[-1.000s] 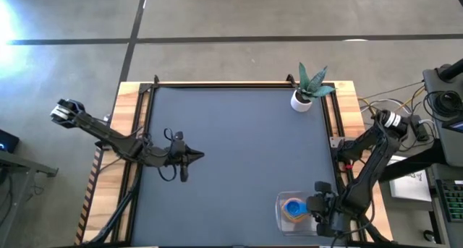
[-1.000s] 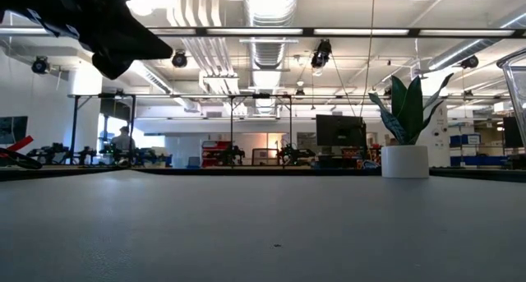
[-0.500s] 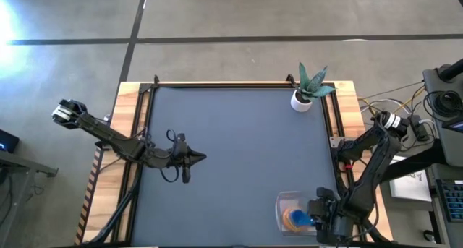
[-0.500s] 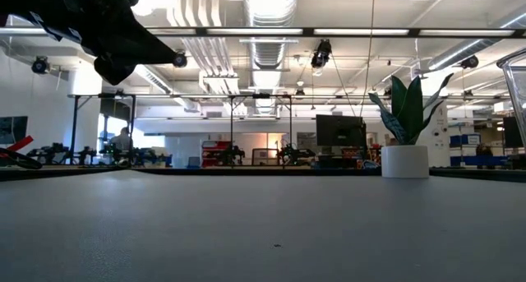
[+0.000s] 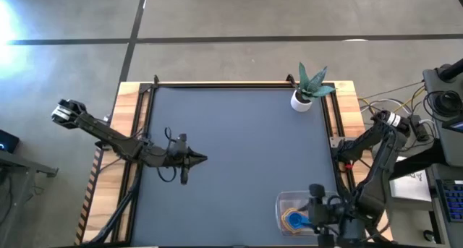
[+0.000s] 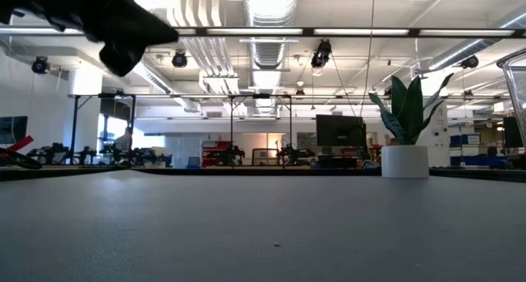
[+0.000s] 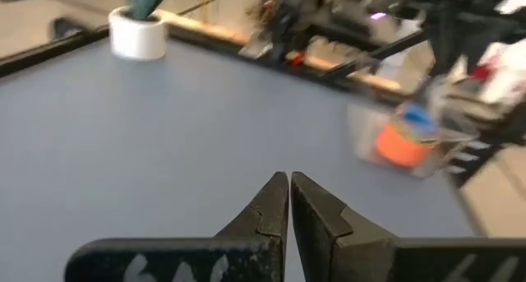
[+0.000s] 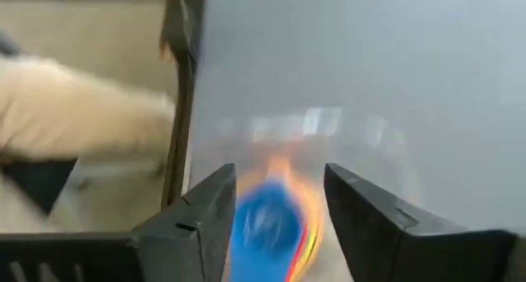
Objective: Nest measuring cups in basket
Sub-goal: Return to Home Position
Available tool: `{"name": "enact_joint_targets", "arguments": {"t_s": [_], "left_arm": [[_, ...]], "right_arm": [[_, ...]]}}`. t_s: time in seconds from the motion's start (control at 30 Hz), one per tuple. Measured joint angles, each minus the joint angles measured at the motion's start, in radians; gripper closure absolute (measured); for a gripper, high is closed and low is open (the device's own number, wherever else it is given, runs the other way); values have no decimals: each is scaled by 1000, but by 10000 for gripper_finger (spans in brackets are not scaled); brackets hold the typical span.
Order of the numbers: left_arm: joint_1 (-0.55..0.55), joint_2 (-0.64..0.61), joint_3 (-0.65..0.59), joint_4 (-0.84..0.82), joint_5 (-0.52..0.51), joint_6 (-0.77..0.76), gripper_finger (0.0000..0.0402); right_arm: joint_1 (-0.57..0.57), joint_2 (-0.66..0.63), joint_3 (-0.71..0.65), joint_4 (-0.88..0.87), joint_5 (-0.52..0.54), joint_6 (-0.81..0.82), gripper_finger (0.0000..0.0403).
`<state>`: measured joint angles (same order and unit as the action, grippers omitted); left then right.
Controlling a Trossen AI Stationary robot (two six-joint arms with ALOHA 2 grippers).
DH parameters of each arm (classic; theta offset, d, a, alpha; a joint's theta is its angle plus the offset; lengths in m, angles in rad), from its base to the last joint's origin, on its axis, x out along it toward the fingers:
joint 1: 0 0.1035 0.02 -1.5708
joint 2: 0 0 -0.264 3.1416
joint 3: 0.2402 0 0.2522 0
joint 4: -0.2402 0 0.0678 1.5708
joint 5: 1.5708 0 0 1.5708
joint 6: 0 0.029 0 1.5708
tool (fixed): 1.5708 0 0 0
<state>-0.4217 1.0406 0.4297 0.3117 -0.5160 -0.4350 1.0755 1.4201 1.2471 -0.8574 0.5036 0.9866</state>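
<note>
Two dark arms reach over the grey tabletop [image 5: 239,147]. The right hand [image 8: 278,177] is at the near right corner, above the basket [image 5: 282,202]. Its two fingers [image 8: 205,212] stand well apart and grip nothing. Between them, in the right wrist view, the measuring cups [image 8: 265,220] show lower down as a blurred blue round with orange around it. Whether either finger touches the basket's rim I cannot tell.

From above, the cups sit nested as one stack inside the clear basket, toward its left side. The blue cup [image 5: 295,218] is on top, with orange showing around it. The basket lies flat on the tabletop, close to the near and right edges. In the left wrist view the stack shows an orange side with blue on top, within the clear walls.

The left hand [image 5: 203,158] hangs over the left half of the tabletop, well apart from the basket, pointing right. Its fingers are pressed together tip to tip with nothing between them.

A white plant pot [image 5: 301,100] holding a green spiky plant stands at the far right corner. A white sheet [image 5: 411,184] off the tabletop's right side carries dark marks too small to read.
</note>
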Motion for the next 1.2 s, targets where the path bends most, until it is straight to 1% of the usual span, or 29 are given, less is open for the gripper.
{"name": "enact_joint_targets", "arguments": {"t_s": [0.1,0.17,0.2,0.27,0.3,0.37,0.43,0.5,0.57,0.6,0.7,0.77,0.83,0.93,1.07,1.13,1.2], "left_arm": [[0,-35,1,61,47,61,402],[0,-72,28,66,106,116,402],[0,-90,51,70,149,147,402],[-2,-131,96,72,239,206,402],[-3,-147,124,70,279,232,402],[-3,-178,175,24,328,277,402],[-3,-205,234,-47,332,312,402],[-2,-233,290,-147,333,343,402],[-2,-261,344,-260,340,363,402],[-2,-277,368,-310,343,369,402],[-2,-335,415,-408,342,399,402],[-2,-380,408,-439,319,427,402],[-2,-427,371,-435,295,432,402],[-2,-514,285,-442,272,452,402],[-2,-674,157,-386,180,461,402],[-1,-762,90,-350,133,469,402],[-2,-848,27,-311,107,471,402]], "right_arm": [[0,-21,58,53,170,-219,245],[-3,-48,78,109,250,-346,266],[-9,-64,79,145,274,-407,277],[-32,-97,72,238,290,-542,306],[-44,-116,58,302,287,-619,321],[-78,-148,27,420,239,-774,355],[-125,-182,-7,534,127,-897,383],[-175,-222,-44,603,16,-982,390],[-226,-270,-85,646,-56,-1028,392],[-249,-298,-109,658,-70,-1037,393],[-311,-400,-193,662,-82,-1017,394],[-340,-474,-269,662,-82,-976,394],[-356,-542,-358,685,-82,-941,394],[-359,-632,-494,777,-86,-927,394],[-358,-755,-629,887,-97,-984,394],[-359,-821,-677,923,-113,-1028,394],[-361,-888,-710,945,-114,-1071,394]]}}
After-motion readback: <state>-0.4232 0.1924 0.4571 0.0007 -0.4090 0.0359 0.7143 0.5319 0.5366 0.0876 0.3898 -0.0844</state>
